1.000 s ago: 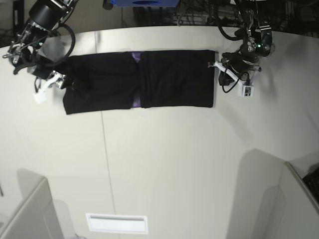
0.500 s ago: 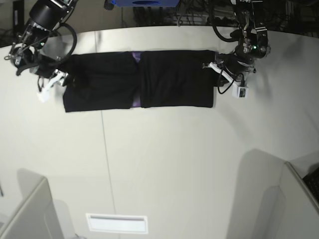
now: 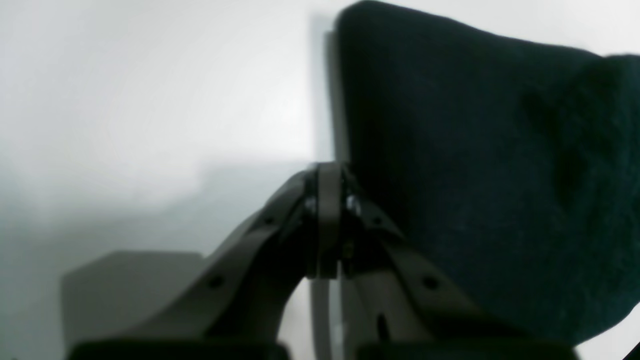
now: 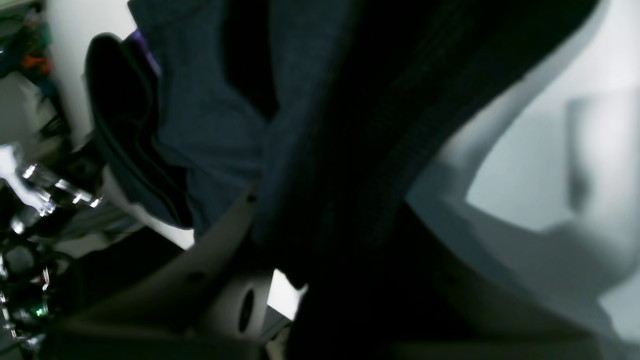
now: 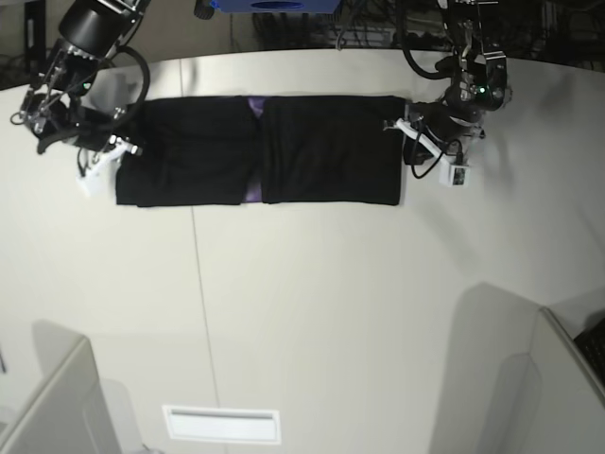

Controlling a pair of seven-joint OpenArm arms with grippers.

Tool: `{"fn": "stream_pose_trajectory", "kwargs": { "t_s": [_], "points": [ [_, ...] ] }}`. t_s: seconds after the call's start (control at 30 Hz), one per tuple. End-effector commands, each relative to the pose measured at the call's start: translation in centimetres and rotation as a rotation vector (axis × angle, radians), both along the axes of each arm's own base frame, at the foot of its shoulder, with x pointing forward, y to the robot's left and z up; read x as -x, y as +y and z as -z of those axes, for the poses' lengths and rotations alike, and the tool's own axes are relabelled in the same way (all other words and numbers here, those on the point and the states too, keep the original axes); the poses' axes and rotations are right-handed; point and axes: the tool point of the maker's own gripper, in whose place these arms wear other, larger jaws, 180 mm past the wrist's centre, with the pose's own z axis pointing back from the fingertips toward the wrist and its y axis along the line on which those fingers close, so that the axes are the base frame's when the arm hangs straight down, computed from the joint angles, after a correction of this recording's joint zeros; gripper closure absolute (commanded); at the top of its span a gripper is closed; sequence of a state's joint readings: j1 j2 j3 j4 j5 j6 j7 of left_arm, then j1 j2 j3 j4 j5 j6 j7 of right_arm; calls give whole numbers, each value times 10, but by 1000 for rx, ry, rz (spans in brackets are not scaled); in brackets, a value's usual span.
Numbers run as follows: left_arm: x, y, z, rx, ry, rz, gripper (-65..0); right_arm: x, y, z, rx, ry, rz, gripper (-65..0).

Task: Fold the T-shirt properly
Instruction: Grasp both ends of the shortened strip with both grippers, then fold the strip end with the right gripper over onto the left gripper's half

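My left claw point(image 3: 327, 220) has its jaws pressed together at the edge of the shirt point(image 3: 490, 190), in the left wrist view; whether any cloth is pinched between them I cannot tell. The shirt fills the right side there, dark and a little fuzzy, its edge straight against the pale table point(image 3: 150, 100).

In the right wrist view my right claw point(image 4: 300, 250) is buried in black cloth point(image 4: 310, 125), which bunches between the jaws, so I read it as clamped on the shirt. A sliver of purple point(image 4: 147, 55) shows at a fold near the top left. The table point(image 4: 525, 175) is bright on the right.

From the base view the shirt point(image 5: 321, 151) lies flat as a long black band across the far part of the table point(image 5: 331, 312), with a purple strip point(image 5: 255, 194) at the middle seam. My right claw point(image 5: 118, 151) sits at its left end and my left claw point(image 5: 405, 130) at its right end. Dark clutter runs behind the table's far edge, and grey panels stand at the near corners.
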State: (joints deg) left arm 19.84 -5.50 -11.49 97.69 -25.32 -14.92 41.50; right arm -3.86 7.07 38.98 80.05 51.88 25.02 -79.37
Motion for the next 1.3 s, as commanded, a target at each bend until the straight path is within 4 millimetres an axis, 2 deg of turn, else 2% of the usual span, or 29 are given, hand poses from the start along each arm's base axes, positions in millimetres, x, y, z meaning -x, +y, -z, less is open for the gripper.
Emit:
{"fn": "stream_pose_trajectory", "kwargs": {
  "t_s": [0.0, 0.1, 0.27, 0.37, 0.47, 0.63, 0.8, 1.07, 1.27],
  "points": [
    [2, -7, 1, -1, 14, 27, 0, -19, -6, -23, 25, -95, 5, 0],
    [3, -25, 1, 19, 14, 66, 0, -31, 2, -48, 92, -178, -64, 0],
    [-4, -48, 1, 49, 10, 103, 0, -35, 19, -64, 88, -168, -56, 0],
    [-14, -52, 5, 63, 30, 47, 0, -40, 28, -77, 113, -213, -95, 0],
    [-20, -66, 9, 76, 38, 70, 0, -43, 36, -94, 146, -271, -132, 0],
    [-22, -86, 8, 91, 38, 119, 0, -35, 45, -98, 151, -284, -152, 0],
    [-26, -93, 6, 109, 37, 98, 0, -33, 54, -113, 170, -339, -163, 0],
    [-34, -107, -1, 142, 19, 97, 0, -32, 67, -116, 135, -349, -159, 0],
    [-34, -107, -1, 142, 19, 97, 0, -28, 99, -114, 92, -353, -243, 0]
  ]
}}
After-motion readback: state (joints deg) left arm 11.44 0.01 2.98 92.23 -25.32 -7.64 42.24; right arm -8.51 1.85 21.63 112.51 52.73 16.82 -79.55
